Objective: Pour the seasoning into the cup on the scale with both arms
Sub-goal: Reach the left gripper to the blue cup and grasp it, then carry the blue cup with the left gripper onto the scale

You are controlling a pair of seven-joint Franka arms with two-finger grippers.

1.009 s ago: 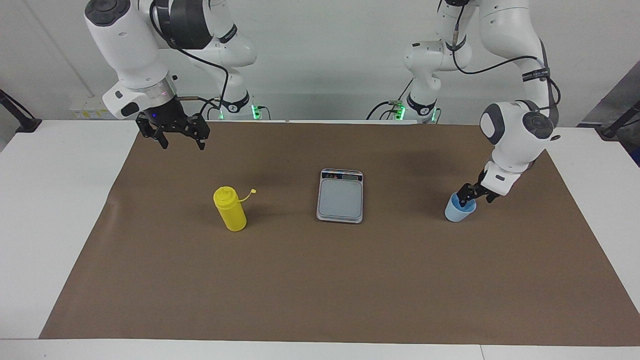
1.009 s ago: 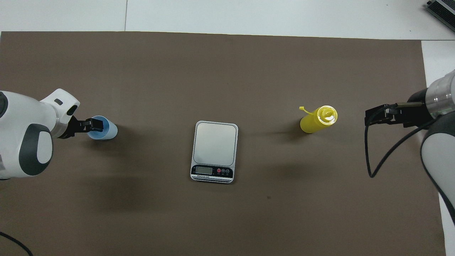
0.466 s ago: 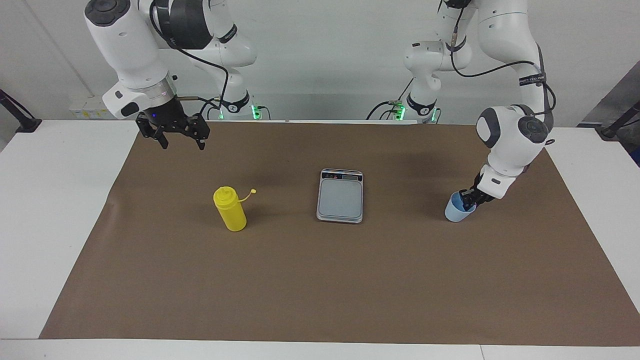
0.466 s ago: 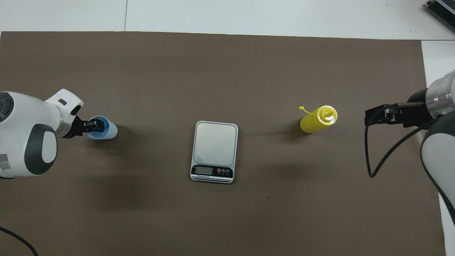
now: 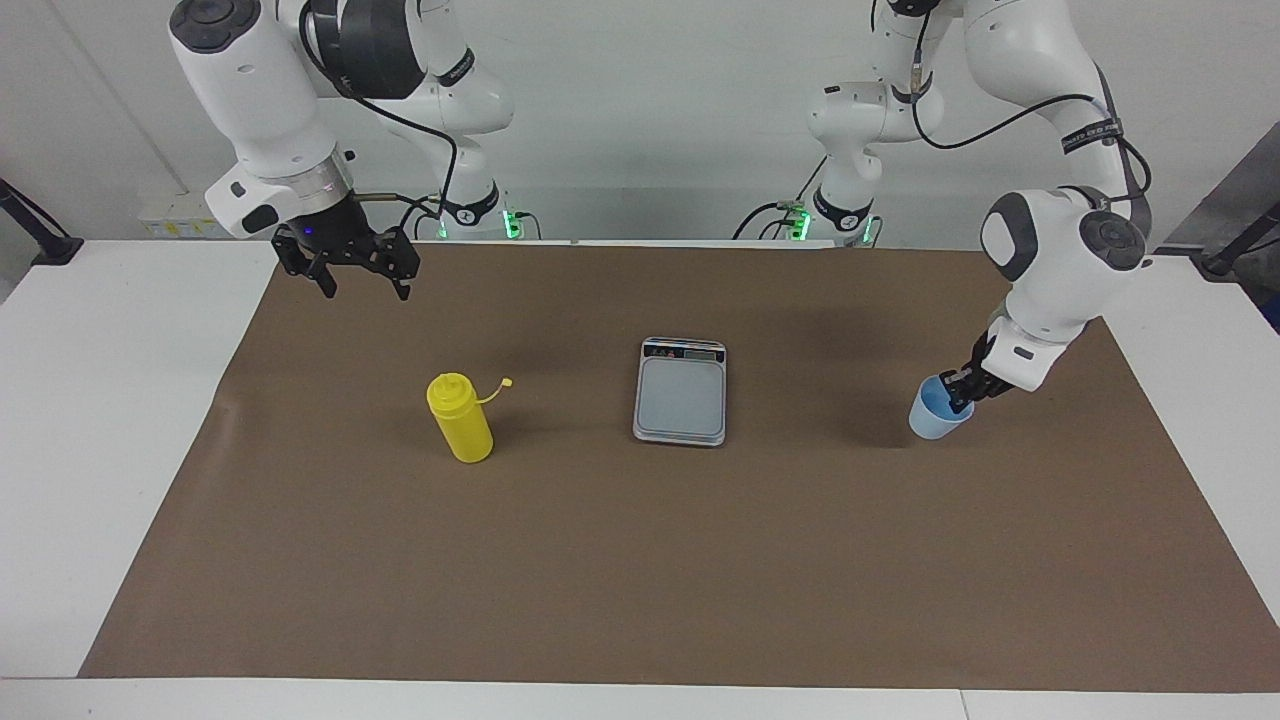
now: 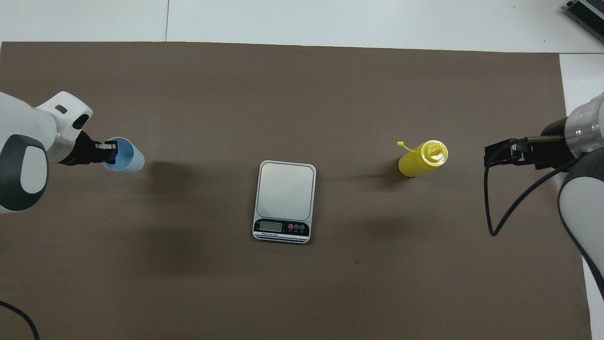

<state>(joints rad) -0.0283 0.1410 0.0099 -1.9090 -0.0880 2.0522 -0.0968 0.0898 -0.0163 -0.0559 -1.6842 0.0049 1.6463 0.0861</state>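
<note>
Two white robot arms work at a bench covered by a brown mat [image 5: 640,560]. Taking the overhead view as a clock face, the silver scale [image 6: 285,200] sits at the centre, its display edge toward the robots. The left pincer [image 5: 958,392] is clenched on the rim of the light-blue cup [image 5: 936,412], lifted just off the mat at nine o'clock. The yellow seasoning bottle [image 6: 421,158] stands upright at three o'clock, well apart from the scale. The right pincer [image 5: 365,285] waits released, raised over the mat at the right arm's end.
</note>
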